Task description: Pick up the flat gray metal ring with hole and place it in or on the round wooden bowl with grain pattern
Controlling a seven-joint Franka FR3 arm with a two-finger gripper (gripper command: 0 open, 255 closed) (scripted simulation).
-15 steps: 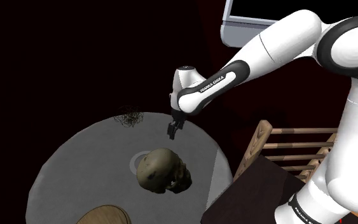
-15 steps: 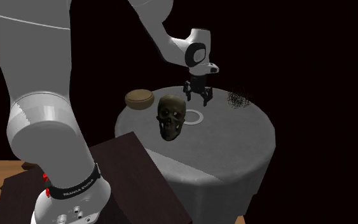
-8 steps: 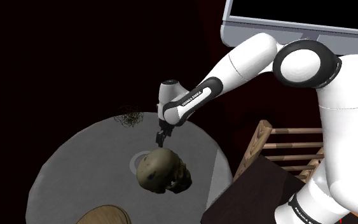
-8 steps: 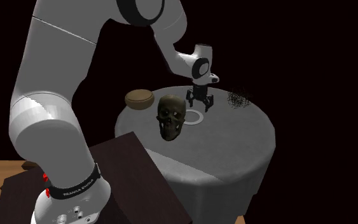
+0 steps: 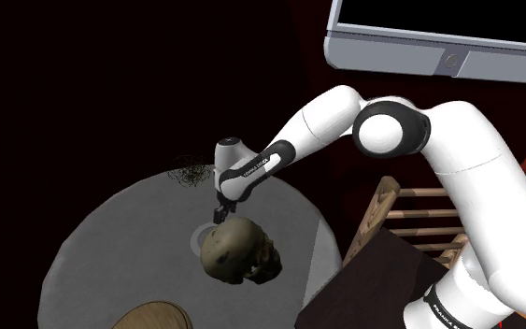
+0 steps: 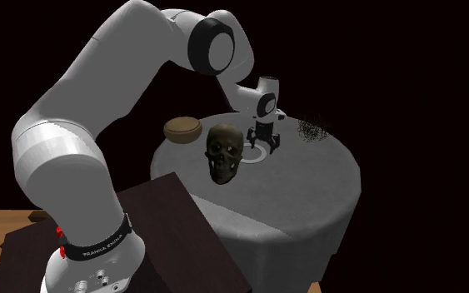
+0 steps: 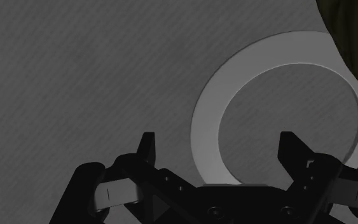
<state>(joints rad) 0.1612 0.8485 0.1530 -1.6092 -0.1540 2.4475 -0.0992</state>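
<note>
A flat gray ring [image 7: 204, 122] lies on the round gray table [image 5: 111, 234]. In the shoulder view the ring [image 5: 198, 240] is half hidden behind a brown skull [image 5: 240, 250]. My black gripper [image 7: 217, 139] hangs open just above it, one finger outside the band and the other over the hole, touching nothing. From the second exterior view the gripper [image 6: 266, 146] hovers low over the ring [image 6: 253, 154], beside the skull [image 6: 225, 151]. The wooden bowl [image 6: 182, 129] sits at the table's far edge behind the skull; the shoulder view cuts the bowl [image 5: 150, 316] at its bottom edge.
A dark wiry tangle [image 5: 190, 173] lies at the table's rim beyond the gripper. The skull stands close against the ring. A monitor [image 5: 438, 37] hangs above, a wooden chair [image 5: 419, 210] stands beside the dark brown stand [image 5: 382, 280].
The gripper has come down and toward the shoulder view's left, from above the table to just over the ring. Its fingers stayed open. Nothing on the table moved.
</note>
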